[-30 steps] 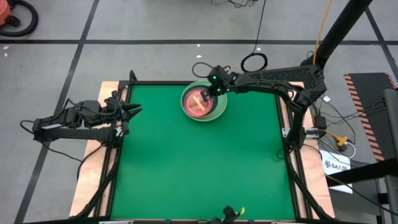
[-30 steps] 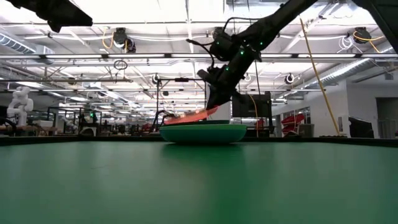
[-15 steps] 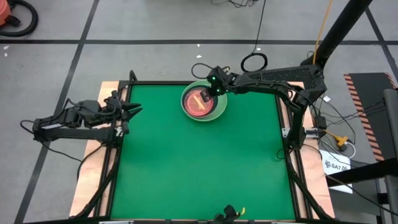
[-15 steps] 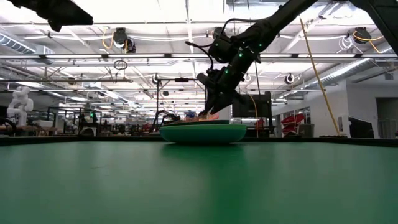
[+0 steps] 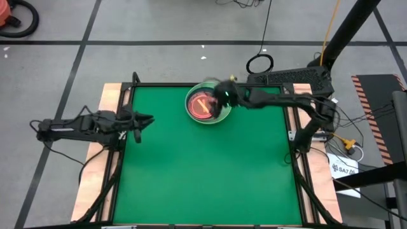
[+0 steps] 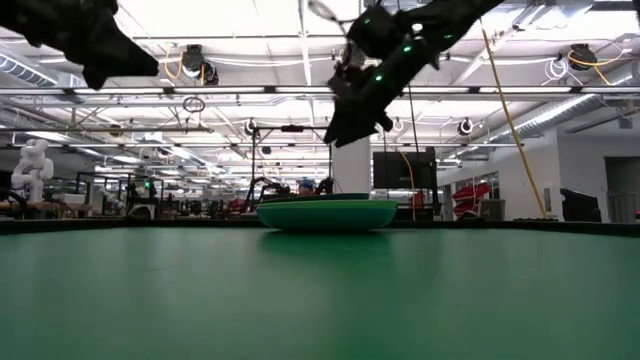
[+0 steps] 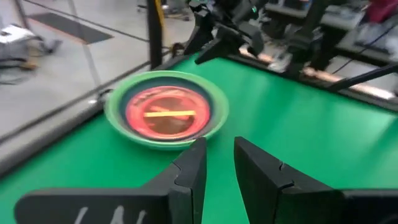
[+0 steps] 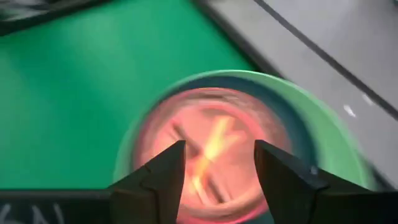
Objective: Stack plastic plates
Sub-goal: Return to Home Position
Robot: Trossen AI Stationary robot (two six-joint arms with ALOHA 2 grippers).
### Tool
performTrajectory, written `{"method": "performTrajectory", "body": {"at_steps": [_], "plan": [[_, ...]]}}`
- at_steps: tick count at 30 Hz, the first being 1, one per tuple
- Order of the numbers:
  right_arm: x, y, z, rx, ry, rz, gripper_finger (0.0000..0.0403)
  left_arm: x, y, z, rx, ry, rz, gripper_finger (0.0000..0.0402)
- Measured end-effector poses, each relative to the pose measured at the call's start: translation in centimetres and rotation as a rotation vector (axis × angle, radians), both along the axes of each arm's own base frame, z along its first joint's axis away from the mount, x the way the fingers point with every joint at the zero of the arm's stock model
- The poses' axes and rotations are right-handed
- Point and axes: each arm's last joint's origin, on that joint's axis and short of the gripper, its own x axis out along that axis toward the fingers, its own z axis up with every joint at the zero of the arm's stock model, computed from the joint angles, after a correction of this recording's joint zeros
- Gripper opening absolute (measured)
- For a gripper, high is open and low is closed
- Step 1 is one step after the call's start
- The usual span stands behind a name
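Note:
At the far middle of the green mat stands a stack of plastic plates: a large light-green plate (image 5: 210,121) rests on the mat, and a pink-red plate (image 5: 202,107) lies flat inside it. My right gripper (image 8: 217,163) hovers open above the stack's right side (image 6: 335,130), touching nothing. My left gripper (image 7: 217,152) hangs over the mat's left edge (image 5: 147,119). Its fingers stand a little apart with nothing between them, pointing toward the stack (image 7: 165,115).
The mat (image 5: 203,172) is bare in front of the stack. Black frame rails (image 5: 294,146) run along the table's sides. A coiled cable (image 5: 259,63) lies beyond the far edge.
My right gripper has opened and let go of the pink-red plate, which was tilted with its right rim raised and now lies flat in the green plate. The gripper has then risen. My left gripper has sunk and edged out over the mat.

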Motion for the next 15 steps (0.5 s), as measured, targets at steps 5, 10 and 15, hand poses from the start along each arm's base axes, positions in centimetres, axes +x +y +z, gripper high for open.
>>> {"method": "performTrajectory", "body": {"at_steps": [5,10,15], "plan": [[-3.3,4.8,-1.8,-0.045,-0.168,0.305,0.0178,1.4,-1.3,-2.3,-0.033,-0.104,-0.135,0.0088],[-8.8,7.1,-3.9,-0.07,-0.272,0.41,0.0176,1.5,-2.4,-2.9,0.026,-0.101,-0.244,0.0088],[-14.0,8.4,-5.5,-0.124,-0.343,0.408,0.0176,1.5,-2.5,-2.9,0.193,-0.065,-0.238,0.0088]]}}
